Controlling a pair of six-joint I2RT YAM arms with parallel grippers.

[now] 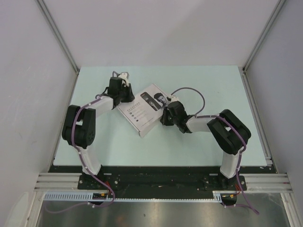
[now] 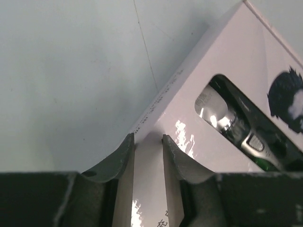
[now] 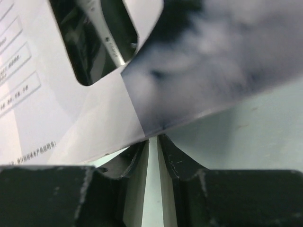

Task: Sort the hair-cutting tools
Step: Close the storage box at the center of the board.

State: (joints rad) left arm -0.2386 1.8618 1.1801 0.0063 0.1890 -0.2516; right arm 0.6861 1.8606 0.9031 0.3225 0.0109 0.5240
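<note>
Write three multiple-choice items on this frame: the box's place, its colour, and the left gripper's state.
1. Where does the box lie?
A. between the left gripper and the right gripper
B. at the table's near edge
C. in the far right corner

2. What colour is most of the box?
A. red
B. white
C. black

3. The left gripper is
A. open over bare table
B. holding a cable
C. part open at the box's edge

Answers: 1 A, the top view shows a gripper at each side of it; 2 B, it shows white in every view; 3 C, the fingers stand a little apart at a white edge.
</note>
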